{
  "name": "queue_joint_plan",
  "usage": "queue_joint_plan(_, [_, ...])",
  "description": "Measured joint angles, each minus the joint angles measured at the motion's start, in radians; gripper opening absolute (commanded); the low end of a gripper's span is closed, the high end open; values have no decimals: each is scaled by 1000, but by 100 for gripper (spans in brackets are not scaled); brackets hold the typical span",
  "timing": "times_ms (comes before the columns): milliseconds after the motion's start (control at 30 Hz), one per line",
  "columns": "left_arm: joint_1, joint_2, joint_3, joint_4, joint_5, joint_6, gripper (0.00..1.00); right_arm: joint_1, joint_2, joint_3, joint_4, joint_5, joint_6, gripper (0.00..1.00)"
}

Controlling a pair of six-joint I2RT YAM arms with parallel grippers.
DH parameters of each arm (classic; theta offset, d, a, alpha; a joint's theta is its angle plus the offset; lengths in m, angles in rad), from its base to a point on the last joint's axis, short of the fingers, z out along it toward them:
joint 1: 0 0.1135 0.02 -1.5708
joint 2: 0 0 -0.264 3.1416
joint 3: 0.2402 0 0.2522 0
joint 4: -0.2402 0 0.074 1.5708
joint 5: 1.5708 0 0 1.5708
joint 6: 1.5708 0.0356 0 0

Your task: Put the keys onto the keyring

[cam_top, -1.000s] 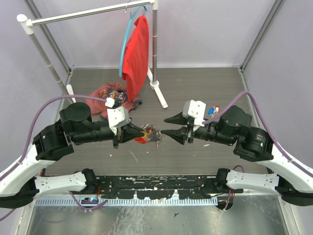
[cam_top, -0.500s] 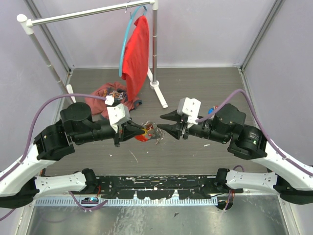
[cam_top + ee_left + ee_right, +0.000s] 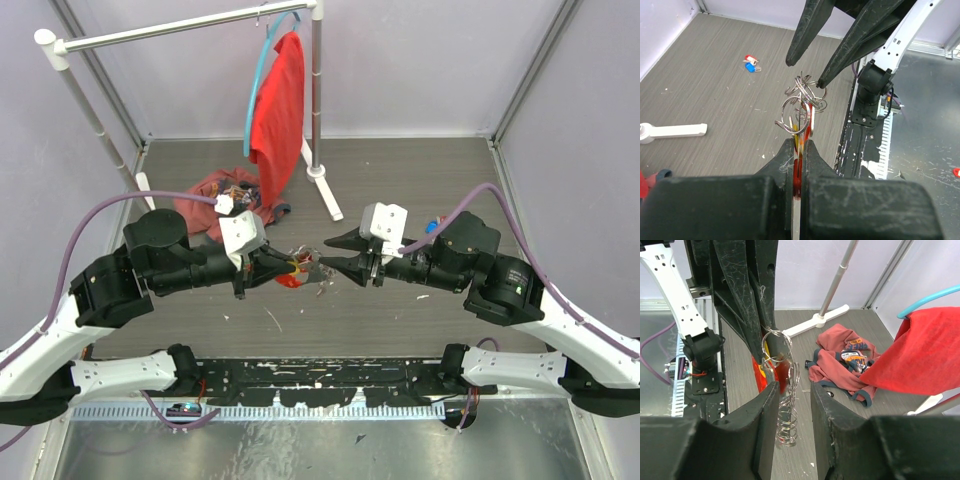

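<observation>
Keyring (image 3: pixel 801 102): centre frame, we see it clamped in the closed left jaws.
Right jaws: parted, tips at the keyring's loops.
Keys (image 3: pixel 751 64): right, on tabletop (image 3: pixel 700 100).

The top camera sits high at the near edge and looks down on the whole table (image 3: pixel 420 170). The left wrist camera looks right, the right one left, both close. All see the keyring (image 3: pixel 308 270) in the middle.
</observation>
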Motion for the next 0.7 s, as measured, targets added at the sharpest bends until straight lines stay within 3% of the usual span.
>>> queue_joint_plan(700, [0,-1,-3,1,-11,0,0,0,14,0,1,-17,0,26])
